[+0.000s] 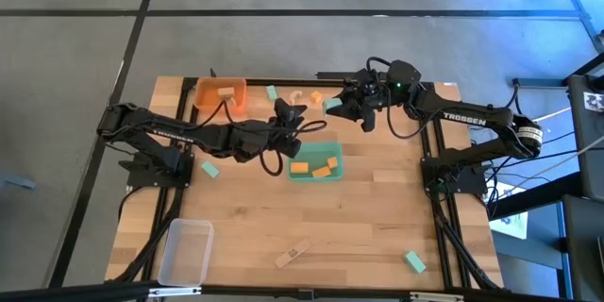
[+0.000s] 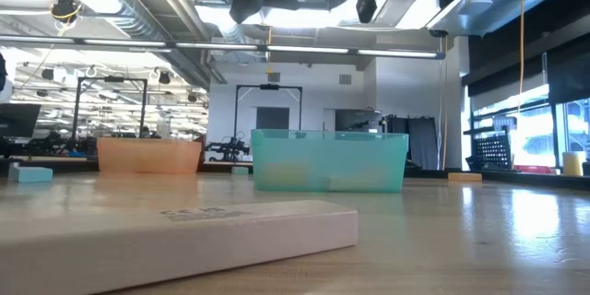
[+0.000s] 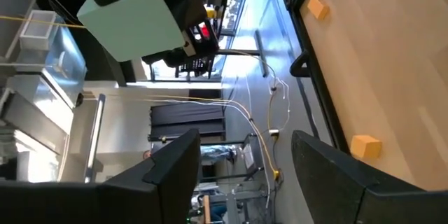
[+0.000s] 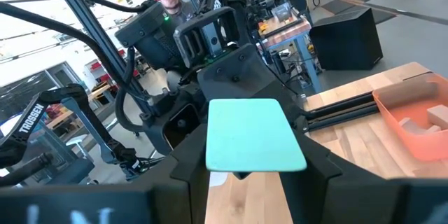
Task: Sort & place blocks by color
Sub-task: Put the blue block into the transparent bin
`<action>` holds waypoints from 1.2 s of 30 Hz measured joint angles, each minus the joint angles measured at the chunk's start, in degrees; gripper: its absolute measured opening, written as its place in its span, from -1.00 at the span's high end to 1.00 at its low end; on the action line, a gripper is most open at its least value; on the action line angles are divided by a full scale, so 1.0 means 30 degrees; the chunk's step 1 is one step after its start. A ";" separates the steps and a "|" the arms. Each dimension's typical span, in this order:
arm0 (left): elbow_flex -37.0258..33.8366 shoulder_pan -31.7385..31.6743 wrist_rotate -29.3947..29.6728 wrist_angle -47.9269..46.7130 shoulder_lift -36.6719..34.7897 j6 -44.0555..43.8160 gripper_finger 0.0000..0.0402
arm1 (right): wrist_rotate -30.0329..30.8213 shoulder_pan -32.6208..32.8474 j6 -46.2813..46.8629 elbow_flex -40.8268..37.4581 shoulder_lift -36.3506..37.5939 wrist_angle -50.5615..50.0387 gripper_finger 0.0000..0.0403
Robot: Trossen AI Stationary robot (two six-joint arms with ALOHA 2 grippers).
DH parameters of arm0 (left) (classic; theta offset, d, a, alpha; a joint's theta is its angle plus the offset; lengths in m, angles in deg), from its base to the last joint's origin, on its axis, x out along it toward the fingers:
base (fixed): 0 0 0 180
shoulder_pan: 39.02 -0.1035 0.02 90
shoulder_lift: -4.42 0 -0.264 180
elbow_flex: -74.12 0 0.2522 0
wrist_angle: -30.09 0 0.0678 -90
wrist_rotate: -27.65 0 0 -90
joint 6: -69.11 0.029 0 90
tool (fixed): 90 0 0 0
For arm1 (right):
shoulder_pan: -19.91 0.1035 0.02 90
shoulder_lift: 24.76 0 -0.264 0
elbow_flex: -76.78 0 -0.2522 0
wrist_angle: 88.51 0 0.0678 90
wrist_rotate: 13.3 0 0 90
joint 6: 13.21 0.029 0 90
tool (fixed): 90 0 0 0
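— Above the wooden table's (image 1: pixel 377 217) far edge, what does your right gripper (image 1: pixel 332 106) pinch?
— 1 smooth mint-green rectangular block (image 4: pixel 253 135), raised above the boards. Your left gripper (image 1: pixel 291 125) faces it, fingers (image 3: pixel 168 171) spread, over the green plastic tray (image 1: pixel 315 164).

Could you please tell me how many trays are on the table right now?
3. The orange tray sits at the table's far edge toward the left, the green tray near the middle, and the clear tray at the near left corner. None looks hidden.
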 joint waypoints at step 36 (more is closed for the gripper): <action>-0.0007 0.0000 -0.0692 0.0342 0.0000 0.0784 -0.25 | 0.0007 0.0000 -0.0262 0.0000 0.0000 -0.0007 0.35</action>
